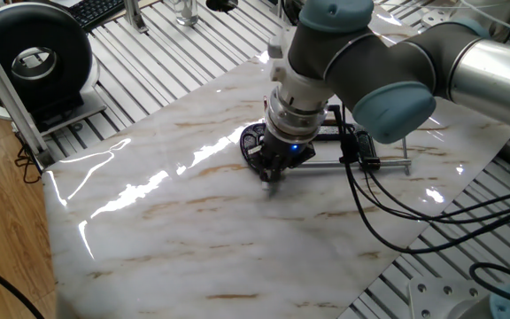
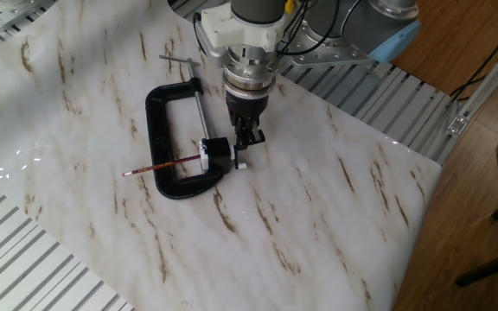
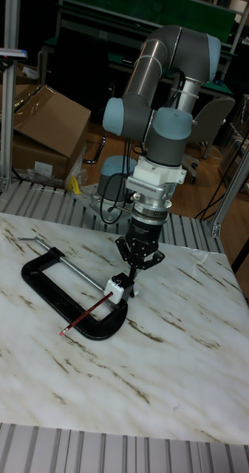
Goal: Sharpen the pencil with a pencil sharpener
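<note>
One pencil (image 2: 156,167) sits in one sharpener (image 2: 215,153), held in one clamp (image 2: 164,138) mid-bench. Claw (image 2: 245,143) beside sharpener; grip state unclear.

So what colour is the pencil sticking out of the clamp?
Dark red; the pencil shows best in the tall fixed view, crossing the black clamp.

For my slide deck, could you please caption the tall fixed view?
Robot claw lowered beside the sharpener held in a black clamp, pencil sticking out.
</note>
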Motion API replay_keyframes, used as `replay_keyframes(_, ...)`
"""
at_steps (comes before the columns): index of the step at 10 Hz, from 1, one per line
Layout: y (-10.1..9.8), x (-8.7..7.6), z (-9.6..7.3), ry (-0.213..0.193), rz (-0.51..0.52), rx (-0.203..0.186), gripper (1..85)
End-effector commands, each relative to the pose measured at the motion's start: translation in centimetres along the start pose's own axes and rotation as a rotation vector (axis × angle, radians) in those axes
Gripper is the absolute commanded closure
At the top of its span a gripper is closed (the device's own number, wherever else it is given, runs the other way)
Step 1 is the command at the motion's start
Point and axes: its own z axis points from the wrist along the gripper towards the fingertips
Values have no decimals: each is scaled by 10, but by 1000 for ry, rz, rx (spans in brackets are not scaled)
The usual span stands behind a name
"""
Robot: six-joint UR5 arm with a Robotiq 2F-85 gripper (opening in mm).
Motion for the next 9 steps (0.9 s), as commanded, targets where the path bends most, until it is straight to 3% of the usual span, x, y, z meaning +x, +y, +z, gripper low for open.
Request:
replay_keyframes(1, -3, 2, 0, 0, 13, 12, 783)
replay_keyframes(4, -7, 10, 2, -1, 10, 34, 783)
replay_keyframes(6, -9, 15, -7, 10, 8, 60, 790)
replay_keyframes(9, -3, 23, -4, 15, 12, 31, 783)
